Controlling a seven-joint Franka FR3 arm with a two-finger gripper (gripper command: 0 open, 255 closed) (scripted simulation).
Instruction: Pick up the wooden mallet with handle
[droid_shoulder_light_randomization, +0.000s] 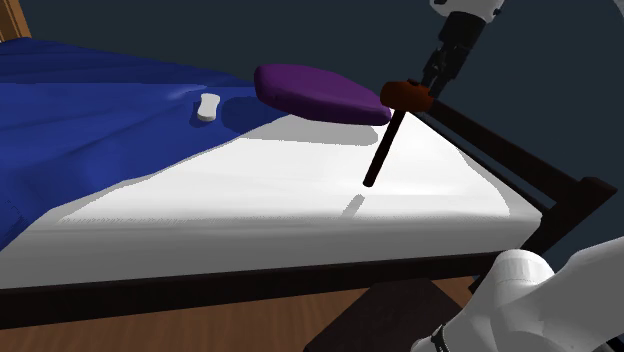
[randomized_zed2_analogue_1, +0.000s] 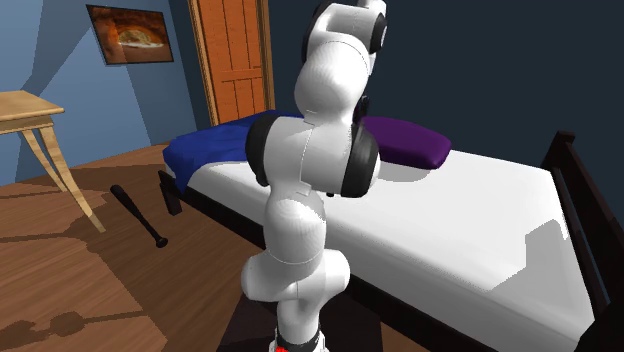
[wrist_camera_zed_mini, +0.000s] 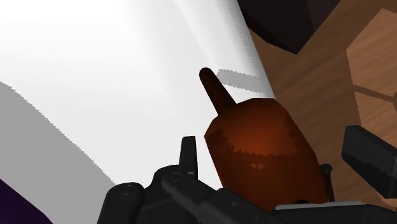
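The hand (droid_shoulder_light_randomization: 426, 86) is closed on the reddish-brown head of the mallet (droid_shoulder_light_randomization: 389, 138) and holds it in the air over the bed (droid_shoulder_light_randomization: 300, 190). The dark handle slants down toward the shoulder view's left. Its tip is clear of the white mattress, with a small shadow on the sheet below it. In the wrist view the head sits between the two black fingers (wrist_camera_zed_mini: 188, 151) and the handle points away over the mattress.

The nearest thing is a purple pillow (droid_shoulder_light_randomization: 318, 94), whose end lies just beside the mallet head on the shoulder view's left. Further that way a blue blanket (droid_shoulder_light_randomization: 90, 110) covers the rest of the bed, and a small white object (droid_shoulder_light_randomization: 208, 105) rests on it, well apart from the mallet. Behind the hand, the dark bed frame (droid_shoulder_light_randomization: 530, 165) runs along the mattress edge to a corner post.

The white sheet under the handle is bare up to the near edge. Beyond that edge is the wooden floor (randomized_zed2_analogue_1: 90, 270). A black bat (randomized_zed2_analogue_1: 140, 215) lies there near a light wooden table (randomized_zed2_analogue_1: 30, 115), far from the hand. In the second exterior view the white arm (randomized_zed2_analogue_1: 310, 180) stands in front of the bed.
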